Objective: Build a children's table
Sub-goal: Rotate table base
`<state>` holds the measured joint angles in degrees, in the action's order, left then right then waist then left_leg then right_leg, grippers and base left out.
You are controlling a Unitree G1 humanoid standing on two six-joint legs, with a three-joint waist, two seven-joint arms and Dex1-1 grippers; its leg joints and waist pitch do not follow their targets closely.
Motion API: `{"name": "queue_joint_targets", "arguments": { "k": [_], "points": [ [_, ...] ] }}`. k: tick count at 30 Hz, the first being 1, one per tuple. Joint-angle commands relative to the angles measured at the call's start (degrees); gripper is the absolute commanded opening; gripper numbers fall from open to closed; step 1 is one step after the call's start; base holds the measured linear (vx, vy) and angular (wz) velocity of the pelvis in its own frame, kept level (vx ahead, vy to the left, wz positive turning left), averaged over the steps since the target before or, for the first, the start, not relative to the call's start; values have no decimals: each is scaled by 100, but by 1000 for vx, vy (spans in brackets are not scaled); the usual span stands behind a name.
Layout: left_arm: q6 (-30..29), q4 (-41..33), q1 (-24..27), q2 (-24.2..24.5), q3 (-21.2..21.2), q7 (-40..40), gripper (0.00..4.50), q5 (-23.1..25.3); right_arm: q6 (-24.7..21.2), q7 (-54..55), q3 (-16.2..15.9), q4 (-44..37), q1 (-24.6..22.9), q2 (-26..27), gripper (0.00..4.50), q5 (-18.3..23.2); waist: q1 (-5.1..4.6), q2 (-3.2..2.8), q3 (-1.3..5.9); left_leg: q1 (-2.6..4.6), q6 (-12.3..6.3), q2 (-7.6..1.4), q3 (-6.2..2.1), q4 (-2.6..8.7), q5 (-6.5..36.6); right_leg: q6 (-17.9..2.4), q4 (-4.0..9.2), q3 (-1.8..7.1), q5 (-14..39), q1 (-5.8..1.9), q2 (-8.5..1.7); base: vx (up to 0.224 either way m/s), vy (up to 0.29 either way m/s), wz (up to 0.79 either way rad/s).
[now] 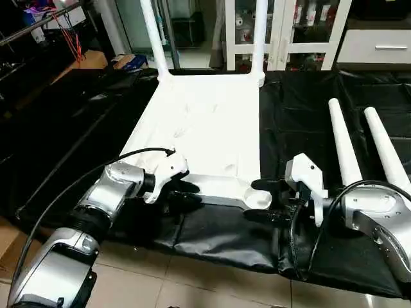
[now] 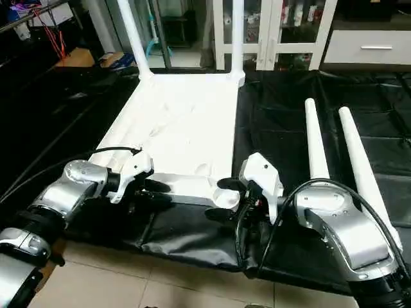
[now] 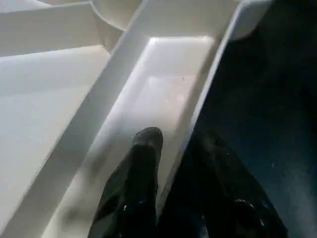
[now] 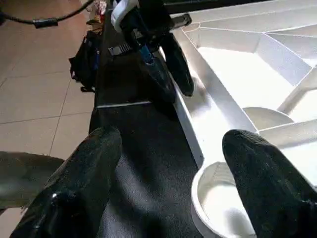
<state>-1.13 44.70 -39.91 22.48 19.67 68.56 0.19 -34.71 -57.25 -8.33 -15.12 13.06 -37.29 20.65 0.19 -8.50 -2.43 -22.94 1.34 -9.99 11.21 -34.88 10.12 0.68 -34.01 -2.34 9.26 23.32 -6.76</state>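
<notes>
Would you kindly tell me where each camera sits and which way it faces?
Left and right eye views: on the head, looking forward and down at the tabletop; both silver forearms show.
Left wrist view: along the left gripper, its fingers astride the tabletop's near rim.
Right wrist view: along the right gripper, open around the corner socket.
Shared: both wrist views show the near rim; the right also shows the left gripper.

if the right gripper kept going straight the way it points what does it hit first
Most likely the tabletop's near corner socket, which the right gripper already straddles with open jaws. Beyond it along that near rim sits the left gripper, though depth is unclear.
</notes>
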Motion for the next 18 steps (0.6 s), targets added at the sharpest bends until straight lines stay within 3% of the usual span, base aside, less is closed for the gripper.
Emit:
{"name": "queue_joint_targets", "arguments": {
  "k": [1,3,11,14,18],
  "points": [
    [32,126,0,110,127,0,97,205,-33,27,-31,-153,-24,-57,360,-7,10,144,422,125,-436,-203,-129,419,1403,-1321,369,62,1101,-292,-116,0,0,0],
    [43,145,-17,103,128,-18,84,224,-35,24,-32,-144,-17,-58,360,-12,15,119,416,136,-431,-202,-125,416,1441,-1328,376,62,1231,-280,-123,0,0,0],
    [215,120,3,248,351,-27,38,597,9,26,-103,-119,26,-113,360,-95,-17,155,414,120,-426,-205,-137,423,1460,-1288,375,65,1295,-290,-129,0,0,0],
    [-104,-126,204,290,282,-172,23,605,-1,34,-92,-106,77,-89,360,-71,-58,150,398,109,-435,-206,-140,433,1504,-1286,382,62,1429,-297,-134,0,0,0],
    [-536,-452,481,354,173,-390,8,606,-1,73,-92,-110,64,-61,360,-70,-148,170,350,122,-302,-198,-158,467,1904,-1118,436,59,2157,-297,-135,0,0,0]
  ]
}}
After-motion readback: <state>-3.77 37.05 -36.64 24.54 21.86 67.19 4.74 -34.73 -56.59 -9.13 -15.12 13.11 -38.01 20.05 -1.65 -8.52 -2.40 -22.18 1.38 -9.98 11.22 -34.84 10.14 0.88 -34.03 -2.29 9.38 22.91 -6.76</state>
